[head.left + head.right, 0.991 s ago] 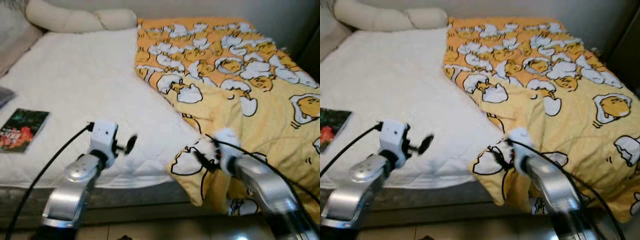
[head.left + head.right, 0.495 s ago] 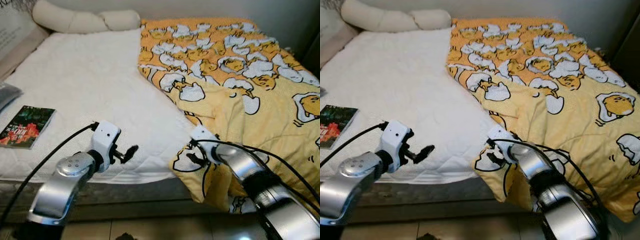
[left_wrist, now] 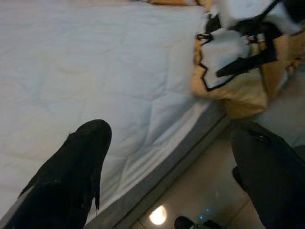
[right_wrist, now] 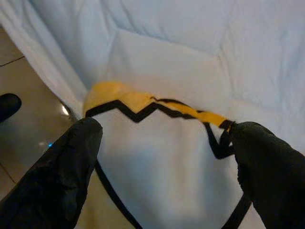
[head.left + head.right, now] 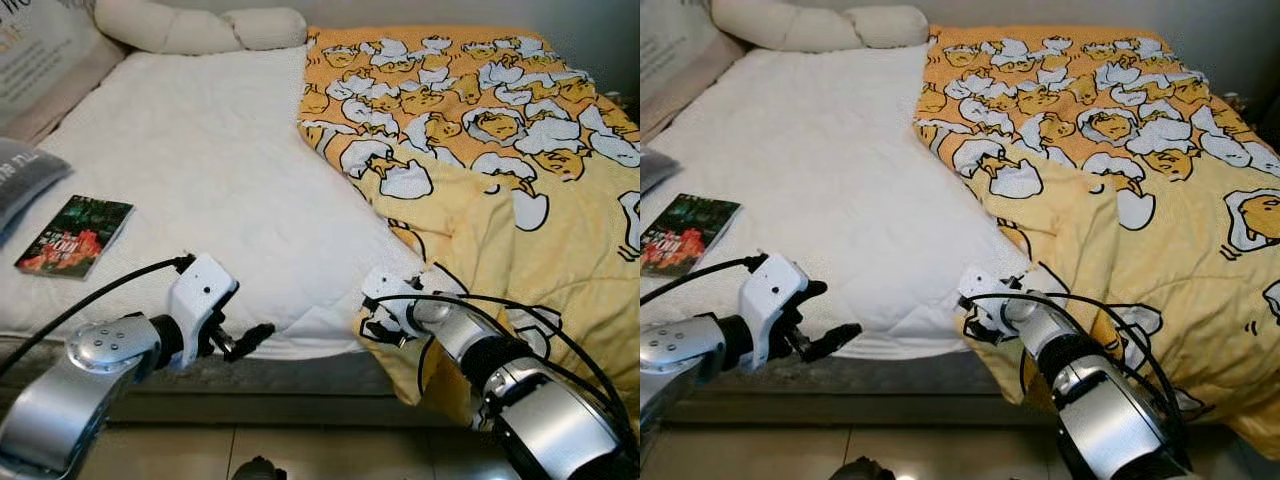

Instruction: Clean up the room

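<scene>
Both hands spread at the near edge of the bed, the right one at the blanket's corner.

Eye views: the right hand (image 5: 385, 322) reaches forward and inward, its arm low, to the hanging corner of the yellow egg-print blanket (image 5: 520, 190), which covers the bed's right half. The left hand (image 5: 245, 340) points along the white mattress (image 5: 200, 180) edge, holding nothing. A book (image 5: 75, 222) lies far left.
Left wrist view: its fingers (image 3: 71, 167) stand wide apart over the mattress edge and floor, with the blanket corner beyond.
Right wrist view: fingers (image 4: 62, 167) apart either side of the corner's black-outlined fold; contact cannot be told.
</scene>
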### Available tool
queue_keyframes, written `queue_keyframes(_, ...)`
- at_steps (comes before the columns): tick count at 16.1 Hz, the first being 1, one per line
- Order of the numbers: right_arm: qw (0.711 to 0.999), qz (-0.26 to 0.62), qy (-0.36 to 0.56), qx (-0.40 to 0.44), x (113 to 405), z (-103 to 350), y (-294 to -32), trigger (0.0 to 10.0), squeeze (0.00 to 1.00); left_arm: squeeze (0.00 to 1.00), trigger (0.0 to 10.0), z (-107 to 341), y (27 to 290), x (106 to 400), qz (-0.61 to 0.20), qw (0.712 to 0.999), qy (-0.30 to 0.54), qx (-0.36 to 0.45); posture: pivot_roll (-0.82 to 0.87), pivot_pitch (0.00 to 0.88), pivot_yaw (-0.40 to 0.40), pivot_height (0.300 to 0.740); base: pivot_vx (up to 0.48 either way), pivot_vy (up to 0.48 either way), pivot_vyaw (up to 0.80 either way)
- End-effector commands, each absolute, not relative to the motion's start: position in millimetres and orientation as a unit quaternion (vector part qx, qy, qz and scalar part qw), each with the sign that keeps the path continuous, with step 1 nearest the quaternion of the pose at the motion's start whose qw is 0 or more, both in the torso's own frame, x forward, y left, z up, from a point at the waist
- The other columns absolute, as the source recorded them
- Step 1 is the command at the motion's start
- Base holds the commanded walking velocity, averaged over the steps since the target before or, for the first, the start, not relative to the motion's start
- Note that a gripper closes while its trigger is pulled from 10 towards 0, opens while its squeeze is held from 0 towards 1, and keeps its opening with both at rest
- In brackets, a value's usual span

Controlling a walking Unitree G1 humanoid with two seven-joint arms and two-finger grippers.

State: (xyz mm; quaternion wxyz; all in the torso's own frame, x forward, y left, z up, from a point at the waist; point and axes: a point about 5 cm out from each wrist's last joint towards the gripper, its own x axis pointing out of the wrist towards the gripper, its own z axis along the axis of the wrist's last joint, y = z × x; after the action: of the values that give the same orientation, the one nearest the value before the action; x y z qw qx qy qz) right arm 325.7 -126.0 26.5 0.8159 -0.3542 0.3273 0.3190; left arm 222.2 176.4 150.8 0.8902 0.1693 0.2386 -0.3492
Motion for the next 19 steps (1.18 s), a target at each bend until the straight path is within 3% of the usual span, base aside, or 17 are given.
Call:
queue_keyframes(1,0.818,0.314,0.322,-0.358,328,29,-127,10.0,0.00,1.00,10.0,154,178,219,-0.348,0.889,0.242,0.171,0.21,0.076,0.058,0.740,0.000,0.000,0.00)
queue_keyframes(2,0.820,0.314,0.318,-0.357,327,26,-124,10.0,0.00,0.93,10.0,161,180,213,-0.350,0.887,0.245,0.177,0.23,0.091,0.060,0.740,0.000,0.000,0.00)
queue_keyframes(3,0.819,0.306,0.310,-0.373,327,26,-124,10.0,0.00,0.00,10.0,167,183,207,-0.350,0.883,0.252,0.185,0.28,0.128,0.065,0.740,0.000,0.000,0.00)
queue_keyframes(7,0.831,0.268,0.312,-0.376,326,22,-130,10.0,0.00,0.00,10.0,179,190,192,-0.342,0.878,0.267,0.202,0.33,0.171,0.069,0.740,0.000,0.000,0.00)
queue_keyframes(13,0.823,0.238,0.302,-0.418,323,16,-141,10.0,0.00,0.00,10.0,203,202,175,-0.309,0.885,0.269,0.222,0.41,0.233,0.090,0.740,0.000,0.000,0.00)
queue_keyframes(14,0.821,0.237,0.305,-0.420,321,15,-143,0.5,0.00,0.00,10.0,204,203,171,-0.307,0.885,0.272,0.223,0.41,0.233,0.088,0.740,0.000,0.000,0.00)
queue_keyframes(15,0.822,0.235,0.307,-0.418,321,14,-144,0.0,0.00,0.00,10.0,205,204,169,-0.305,0.884,0.275,0.222,0.41,0.232,0.087,0.740,0.000,0.000,0.00)
queue_keyframes(19,0.839,0.237,0.310,-0.379,321,15,-143,0.0,0.00,0.00,10.0,204,200,161,-0.313,0.881,0.287,0.210,0.41,0.234,0.074,0.740,0.000,0.000,0.00)
